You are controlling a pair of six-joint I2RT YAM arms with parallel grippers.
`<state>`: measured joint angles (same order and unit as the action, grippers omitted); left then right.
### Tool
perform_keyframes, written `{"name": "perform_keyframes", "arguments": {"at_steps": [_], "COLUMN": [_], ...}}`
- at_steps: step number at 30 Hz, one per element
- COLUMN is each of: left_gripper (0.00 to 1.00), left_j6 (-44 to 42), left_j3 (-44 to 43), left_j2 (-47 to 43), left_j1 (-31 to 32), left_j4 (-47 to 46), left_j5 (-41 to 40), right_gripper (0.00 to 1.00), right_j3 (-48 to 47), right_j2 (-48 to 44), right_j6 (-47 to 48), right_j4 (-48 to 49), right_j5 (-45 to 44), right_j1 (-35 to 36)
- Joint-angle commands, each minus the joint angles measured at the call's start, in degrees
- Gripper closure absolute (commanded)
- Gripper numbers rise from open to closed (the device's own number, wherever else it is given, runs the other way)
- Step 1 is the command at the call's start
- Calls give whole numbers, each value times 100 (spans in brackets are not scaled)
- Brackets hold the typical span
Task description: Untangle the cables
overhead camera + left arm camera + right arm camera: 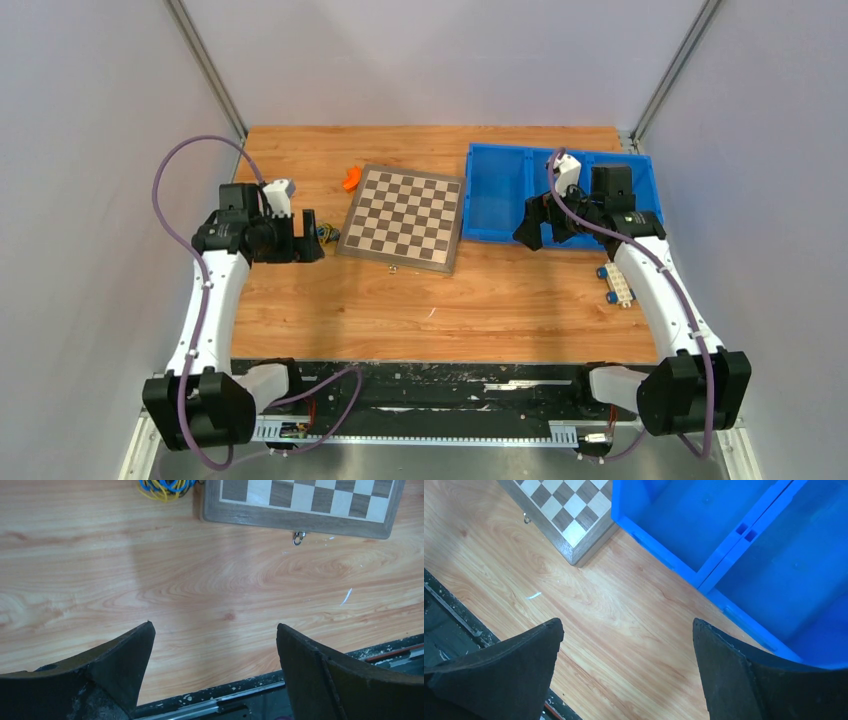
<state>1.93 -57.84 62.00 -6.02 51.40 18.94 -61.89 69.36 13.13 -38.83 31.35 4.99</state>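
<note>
White-shelled arms (205, 300) with black joint housings (200, 405) are trailing thick purple hoses (160, 190) behind their black, curved-fingered, scuffed end effectors (214, 625) (628, 622).

The white-and-black left arm (205, 310) is reaching forward, its black two-finger left gripper (310, 238) pointing inward with jaws spread wide, gripping nothing. The matching right arm (655, 285) is stretching forward too, its black right gripper (535, 228) hanging wide-jawed and empty.

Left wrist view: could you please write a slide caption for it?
Left gripper, jaws open, above the table; tangled cables lie beside the chessboard.
</note>
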Motion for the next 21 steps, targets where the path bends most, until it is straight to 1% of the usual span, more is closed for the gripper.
{"name": "perform_keyframes", "arguments": {"at_steps": [1,4,7,14,17,18,21], "left_gripper": [0,0,0,0,0,0,1], "left_j6": [-698,-1238,-1504,-1481,-1428,-1435,-1346], "left_j3": [-908,-1751,-2182,-3138,-3548,-3615,-3787], "left_j2": [629,1435,2371,4275,4828,5069,5434], "left_j1": [-26,-100,-244,-637,-713,-715,-716], "left_j4": [57,441,614,414,300,246,110], "left_j5": [-64,76,284,766,991,1146,1431], "right_gripper": [0,0,0,0,0,0,0], "right_j3": [-429,-541,-599,-527,-554,-575,-666], "right_j2": [96,142,137,54,130,163,286], "right_j6": [-23,269,524,644,711,721,724], "right_j4": [70,-143,-399,-544,-613,-636,-690], "right_j5": [214,382,444,494,451,452,496], "right_j1": [-24,-21,-25,-82,-105,-112,-114]}}
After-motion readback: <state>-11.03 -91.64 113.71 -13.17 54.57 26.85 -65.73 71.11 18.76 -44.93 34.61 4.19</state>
